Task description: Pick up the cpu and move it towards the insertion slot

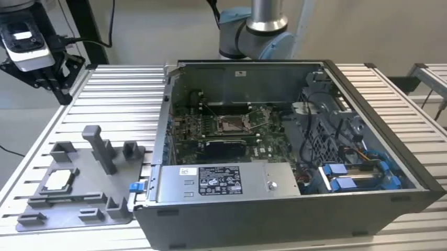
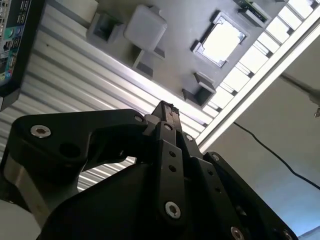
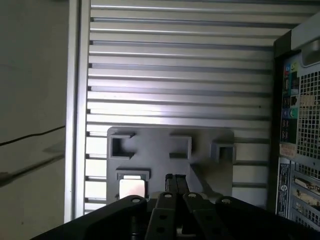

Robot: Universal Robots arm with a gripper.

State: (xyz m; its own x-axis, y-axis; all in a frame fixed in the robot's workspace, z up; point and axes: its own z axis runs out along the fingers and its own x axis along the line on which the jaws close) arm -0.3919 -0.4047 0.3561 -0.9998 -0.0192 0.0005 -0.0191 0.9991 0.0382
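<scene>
Hovering above the slatted aluminium table (image 1: 119, 104) at the exterior view's upper left, the gripper (image 1: 62, 90) points downward with its jaws clenched together and nothing between them. In both wrist views the two fingertips (image 2: 166, 111) (image 3: 170, 179) press side by side with at most a thin seam between them.

**CPU position.** The cpu (image 1: 58, 180) lies flat, silvery top upward, in a framed recess of the grey fixture tray (image 1: 91, 172). The tray rests on the table at the exterior view's lower left, just beside the open computer case (image 1: 244, 78). The gripper is well apart from the cpu and makes no contact with it or with the tray. In the second wrist view the cpu (image 2: 222, 40) appears as a bright square beyond the fingertips, set in the tray (image 2: 180, 25). In the first wrist view the cpu (image 3: 132, 187) sits near the fingertips, partly edged by the gripper body.

**Tray features.** An upright post (image 1: 101, 146) and several low blocks rise from the tray between the cpu recess and the case.

**Insertion slot.** The insertion slot (image 1: 234, 124) sits on the green motherboard (image 1: 265, 144) inside the case, its metal frame visible around a tan-grey centre. A power supply (image 1: 223, 180) occupies the near side of the case.

**Arm.** The robot arm (image 1: 262, 26) stands behind the case.
</scene>
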